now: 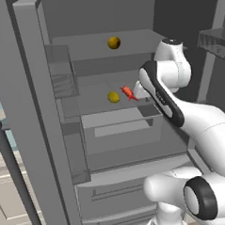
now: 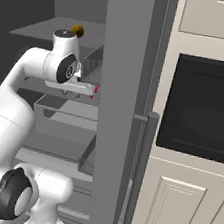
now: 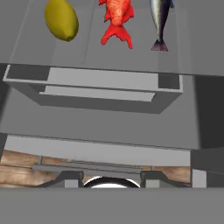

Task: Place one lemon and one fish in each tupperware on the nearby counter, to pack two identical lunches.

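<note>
Small red-orange fish point(image 3: 116, 19) lies on grey fridge shelf point(image 3: 183, 52), between yellow oval lemon point(image 3: 61, 19) and slim silver-dark fish point(image 3: 159, 22). Second yellow lemon point(image 1: 113, 42) sits one shelf higher. Gripper point(image 1: 137, 91) reaches in beside the red fish, jaws open, holding nothing.

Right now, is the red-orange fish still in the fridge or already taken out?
In the fridge. The red-orange fish lies on a grey shelf beside a lemon, inside the open fridge, not lifted.
</note>
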Motion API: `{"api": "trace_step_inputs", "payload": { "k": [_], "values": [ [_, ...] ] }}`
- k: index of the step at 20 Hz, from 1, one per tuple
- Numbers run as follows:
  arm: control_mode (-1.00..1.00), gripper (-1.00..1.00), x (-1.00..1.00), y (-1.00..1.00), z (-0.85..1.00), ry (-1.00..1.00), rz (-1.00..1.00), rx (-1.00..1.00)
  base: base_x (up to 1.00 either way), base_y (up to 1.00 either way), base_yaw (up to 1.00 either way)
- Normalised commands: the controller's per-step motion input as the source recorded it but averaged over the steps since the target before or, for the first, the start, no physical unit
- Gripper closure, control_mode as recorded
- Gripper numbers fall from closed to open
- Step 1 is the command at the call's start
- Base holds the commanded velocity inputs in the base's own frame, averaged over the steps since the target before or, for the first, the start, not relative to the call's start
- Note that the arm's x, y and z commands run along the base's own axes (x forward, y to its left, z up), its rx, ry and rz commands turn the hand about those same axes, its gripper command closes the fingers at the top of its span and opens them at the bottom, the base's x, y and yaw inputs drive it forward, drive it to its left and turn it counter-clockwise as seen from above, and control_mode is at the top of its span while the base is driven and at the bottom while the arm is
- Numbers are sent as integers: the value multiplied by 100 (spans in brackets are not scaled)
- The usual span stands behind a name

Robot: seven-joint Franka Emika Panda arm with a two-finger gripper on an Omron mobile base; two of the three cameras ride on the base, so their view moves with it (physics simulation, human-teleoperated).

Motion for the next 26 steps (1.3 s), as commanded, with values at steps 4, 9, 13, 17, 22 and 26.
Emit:
{"api": "trace_step_inputs", "payload": {
  "k": [4, 9, 13, 17, 22, 26],
  "values": [
    [-100, -100, -5, 7, 0, -5, 0, -1, 0, 0, 0],
    [-100, -100, -15, 18, 17, -30, 0, 4, 0, 0, 0],
    [-100, -100, -29, 1, 53, -41, 0, 10, 0, 0, 0],
    [-100, -100, -9, 1, 93, -36, 0, 2, 0, 0, 0],
    [-100, -100, 0, 8, 93, -27, 0, 2, 0, 0, 0],
    [-100, -100, 13, 22, 70, -20, 0, 11, 0, 0, 0]
  ]
}}
